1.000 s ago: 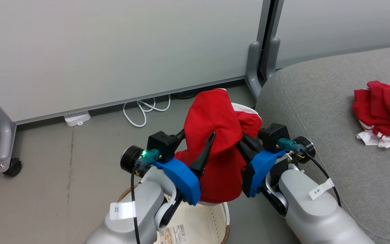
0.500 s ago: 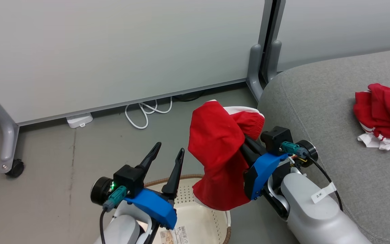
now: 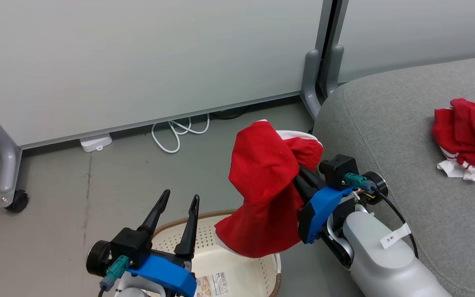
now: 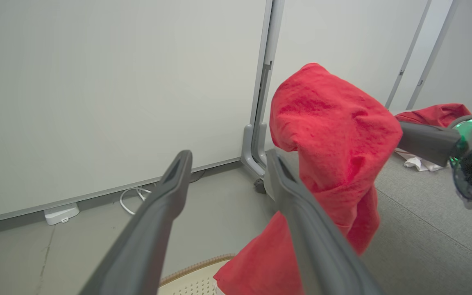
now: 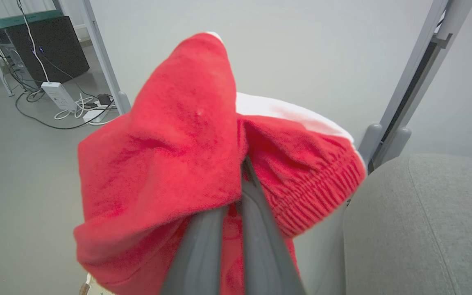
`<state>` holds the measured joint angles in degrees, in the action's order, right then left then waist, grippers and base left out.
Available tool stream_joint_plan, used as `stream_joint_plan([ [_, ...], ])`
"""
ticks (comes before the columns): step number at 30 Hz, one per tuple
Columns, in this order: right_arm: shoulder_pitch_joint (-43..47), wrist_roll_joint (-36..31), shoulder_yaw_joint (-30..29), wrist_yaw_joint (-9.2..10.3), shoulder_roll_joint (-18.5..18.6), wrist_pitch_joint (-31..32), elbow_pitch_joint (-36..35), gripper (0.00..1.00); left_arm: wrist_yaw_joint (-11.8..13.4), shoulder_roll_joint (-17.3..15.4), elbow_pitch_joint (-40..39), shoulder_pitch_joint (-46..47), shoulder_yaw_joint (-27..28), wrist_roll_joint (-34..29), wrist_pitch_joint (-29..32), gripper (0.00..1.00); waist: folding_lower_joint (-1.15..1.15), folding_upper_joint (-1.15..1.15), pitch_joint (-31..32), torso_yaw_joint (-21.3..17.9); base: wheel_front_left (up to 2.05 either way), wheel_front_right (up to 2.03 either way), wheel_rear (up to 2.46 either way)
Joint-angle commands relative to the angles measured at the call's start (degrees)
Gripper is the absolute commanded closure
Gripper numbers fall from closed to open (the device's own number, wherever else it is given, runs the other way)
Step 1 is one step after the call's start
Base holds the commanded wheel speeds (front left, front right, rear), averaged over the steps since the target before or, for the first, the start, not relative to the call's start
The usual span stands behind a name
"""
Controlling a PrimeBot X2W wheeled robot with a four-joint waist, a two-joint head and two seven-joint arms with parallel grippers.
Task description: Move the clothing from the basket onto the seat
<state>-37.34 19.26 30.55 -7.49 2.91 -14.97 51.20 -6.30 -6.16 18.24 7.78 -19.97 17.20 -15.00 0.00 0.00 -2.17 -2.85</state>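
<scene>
The left gripper point(image 3: 181, 194) hovers above the left part of the basket point(image 3: 221, 213), jaws spread wide and empty, fingers tilted up and away. The right gripper point(image 5: 242, 184) is raised higher, beyond the basket's right edge, fingers pinched together on a red garment point(image 3: 262, 177) draped over them; its pale forearm point(image 3: 382, 260) slants up from behind.

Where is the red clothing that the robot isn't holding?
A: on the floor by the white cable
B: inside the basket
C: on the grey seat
C: the loose red clothing lies crumpled on the grey seat, well apart from the held piece that the right gripper has pinched.
</scene>
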Motion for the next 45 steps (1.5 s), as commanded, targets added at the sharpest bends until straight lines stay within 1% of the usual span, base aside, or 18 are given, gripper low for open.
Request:
stream_joint_plan([
  [1, -0.02, -0.35, -0.2, -0.01, -0.04, -0.31, -0.22, 1.0, -0.44, 0.26, -0.32, -0.49, 0.61, -0.53, -0.27, 0.0, 0.0, 0.0, -0.05, -0.05, 0.0, 0.0, 0.0],
  [9, 0.34, -0.2, -0.21, -0.01, -0.04, -0.31, -0.47, 1.0, -1.13, 1.77, -0.02, -1.24, 2.62, -2.86, -0.27, 0.0, 0.0, 0.0, -0.06, -1.0, 0.0, 0.0, 0.0],
  [14, 0.06, 0.1, 0.06, -0.01, 0.0, -0.31, -0.72, 1.0, -1.23, 2.07, -0.22, -1.51, 3.62, -3.36, -0.27, 0.0, 0.0, 0.0, -0.26, -3.2, 0.0, 0.0, 0.0],
  [18, -0.07, 0.06, -0.19, -0.01, 0.09, -0.31, -0.81, 1.0, -1.15, 2.29, -0.2, -1.47, 3.41, -3.67, -0.27, 0.0, 0.0, 0.0, -0.37, -4.85, 0.0, 0.0, 0.0],
  [24, 0.24, 0.11, -0.39, -0.01, 0.2, -0.31, -1.15, 1.0, -1.19, 2.35, -0.15, -0.99, 2.37, -3.4, -0.27, 0.0, 0.0, 0.0, -0.59, -9.03, 0.0, 0.0, 0.0],
  [35, 0.39, 0.34, -0.31, -0.01, 0.11, -0.31, -1.79, 1.0, -1.2, 1.63, 0.13, -0.05, 1.73, -3.14, -0.27, 0.0, 0.0, 0.0, -1.8, -17.89, 0.0, 0.0, 0.0],
  [45, 1.38, 0.51, -0.85, -0.01, 0.03, -0.31, -2.33, 1.0, -1.2, 0.85, 0.45, 0.54, 0.24, -2.68, -0.27, 0.0, 0.0, 0.0, -2.44, -24.88, 0.0, 0.0, 0.0],
])
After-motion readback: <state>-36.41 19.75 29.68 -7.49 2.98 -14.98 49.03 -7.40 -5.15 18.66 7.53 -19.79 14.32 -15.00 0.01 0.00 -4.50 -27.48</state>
